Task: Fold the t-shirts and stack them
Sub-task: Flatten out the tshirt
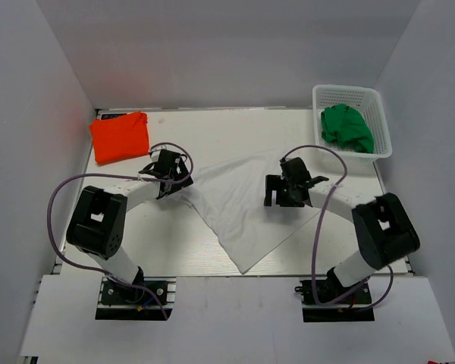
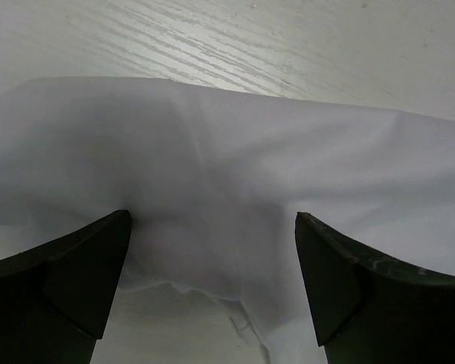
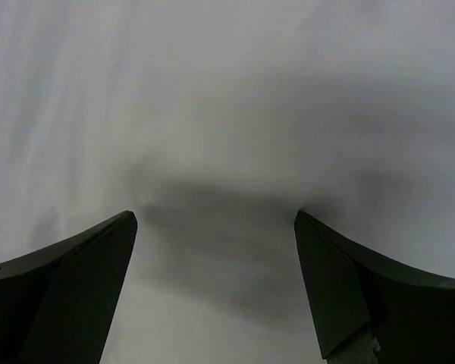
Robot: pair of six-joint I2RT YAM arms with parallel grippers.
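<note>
Spreading across the whole work area, a pale wood-grain table (image 1: 167, 243) with white walls standing round it. Lying loosely spread at the centre of that table, a plain white cloth t-shirt (image 1: 239, 216), one corner pointing toward six o'clock and near the front edge, another reaching toward one o'clock, a soft ridge running across it in the left wrist view (image 2: 235, 152). Filling the entire right wrist view, the same white cloth (image 3: 227, 114), smooth and shadowed between the fingers. Sitting at eleven o'clock near the far left corner, a bright orange cloth t-shirt (image 1: 120, 136) folded into a rough rectangle, well apart from the white one. Standing at one o'clock in the far right corner, a white plastic lattice basket (image 1: 379, 114), holding a crumpled green cloth t-shirt (image 1: 347, 127). Hovering at the nine o'clock edge of the white shirt, the left gripper (image 1: 167, 171), jaws spread wide with nothing between them, dark fingers (image 2: 76, 280) poised over the cloth edge. Hovering at the three o'clock side of the white shirt, the right gripper (image 1: 280, 189), jaws likewise spread wide and gripping nothing, dark fingers (image 3: 68, 288) poised above plain cloth. Looping from each arm, thin purple cables (image 1: 61, 197).
</note>
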